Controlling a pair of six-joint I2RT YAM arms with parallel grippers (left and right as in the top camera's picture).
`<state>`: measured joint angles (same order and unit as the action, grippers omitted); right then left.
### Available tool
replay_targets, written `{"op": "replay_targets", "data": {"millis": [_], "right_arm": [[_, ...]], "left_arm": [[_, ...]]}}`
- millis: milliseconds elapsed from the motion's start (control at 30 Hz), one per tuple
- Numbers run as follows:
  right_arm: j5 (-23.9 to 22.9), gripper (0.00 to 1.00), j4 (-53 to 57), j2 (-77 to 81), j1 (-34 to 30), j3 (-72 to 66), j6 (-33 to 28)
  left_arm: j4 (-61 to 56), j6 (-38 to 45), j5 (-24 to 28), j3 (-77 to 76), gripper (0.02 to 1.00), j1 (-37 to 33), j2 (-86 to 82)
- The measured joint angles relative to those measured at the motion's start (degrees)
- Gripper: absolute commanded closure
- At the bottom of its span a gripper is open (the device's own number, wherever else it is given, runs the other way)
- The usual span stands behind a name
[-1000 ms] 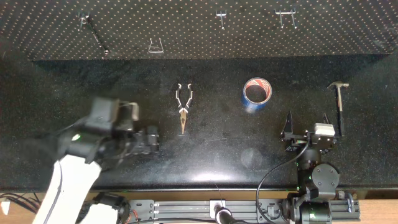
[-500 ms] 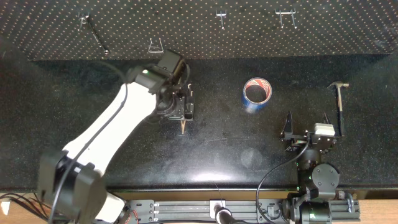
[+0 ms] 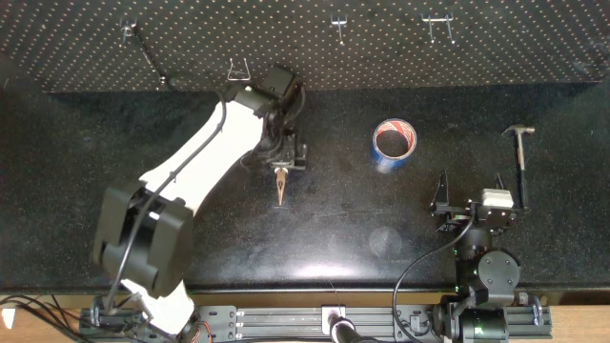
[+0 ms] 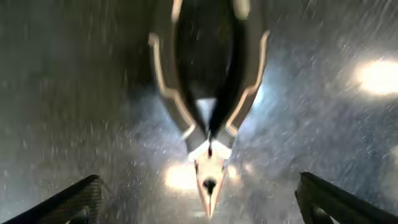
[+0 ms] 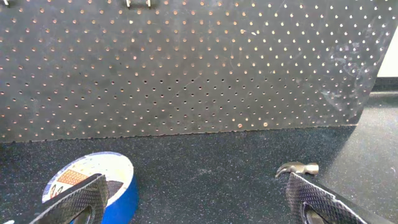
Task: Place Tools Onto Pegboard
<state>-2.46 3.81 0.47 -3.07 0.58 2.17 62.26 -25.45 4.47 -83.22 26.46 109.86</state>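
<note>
Black pegboard (image 3: 381,48) stands along the far edge of the dark table (image 3: 343,229). On the table, the white left arm reaches to the middle, where the left gripper (image 3: 288,152) hangs over the pliers (image 4: 208,168) with its fingers spread wide on either side, touching neither handle. The right gripper (image 3: 469,191) sits near its base, fingers apart, holding nothing. A blue tape roll (image 3: 393,143) lies right of the pliers, and a hammer (image 3: 519,157) farther right.
</note>
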Motion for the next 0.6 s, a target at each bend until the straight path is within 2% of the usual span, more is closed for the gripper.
{"op": "replay_targets", "data": {"millis": [600], "right_arm": [[0.0,0.062,0.0,0.0,0.0,0.0,0.0]], "left_arm": [[1.8,0.8,-1.7,-3.9,0.018,0.0,7.5]]}}
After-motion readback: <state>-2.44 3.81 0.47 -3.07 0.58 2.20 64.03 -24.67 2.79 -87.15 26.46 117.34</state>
